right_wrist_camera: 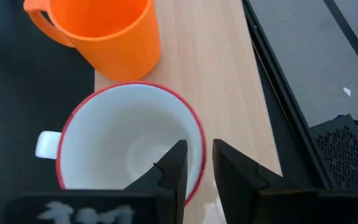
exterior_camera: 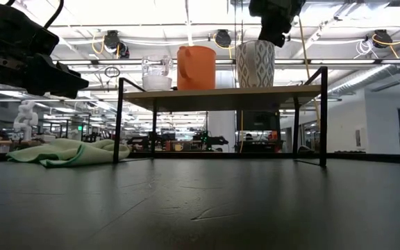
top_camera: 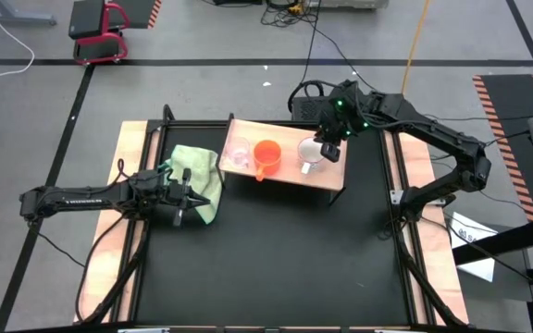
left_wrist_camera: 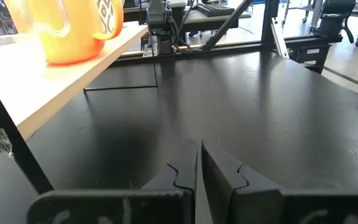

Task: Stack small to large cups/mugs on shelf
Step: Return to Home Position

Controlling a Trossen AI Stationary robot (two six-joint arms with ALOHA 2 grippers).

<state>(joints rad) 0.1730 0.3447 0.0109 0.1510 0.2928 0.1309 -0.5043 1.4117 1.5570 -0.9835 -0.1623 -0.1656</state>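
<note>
Three vessels stand in a row on the light wooden shelf (top_camera: 329, 178). The clear glass cup (top_camera: 238, 154) is at the left, the orange mug (top_camera: 266, 155) in the middle, and the white, red-rimmed mug (top_camera: 309, 154) at the right. Each rests on its base. My right gripper (right_wrist_camera: 199, 163) hangs over the white mug's right rim (right_wrist_camera: 199, 146), fingers slightly apart. One finger is over the inside and one over the outside, and the gap is wider than the wall. My left gripper (left_wrist_camera: 199, 155) is shut and empty, low at the table's left by the green cloth (top_camera: 197, 171).
The green cloth lies crumpled on the black tabletop left of the shelf and also shows in the low view (exterior_camera: 68, 151). The shelf stands on thin dark legs (exterior_camera: 119, 118). Bare black tabletop lies in front of and under it. Pale wooden strips (top_camera: 109, 268) edge the table.
</note>
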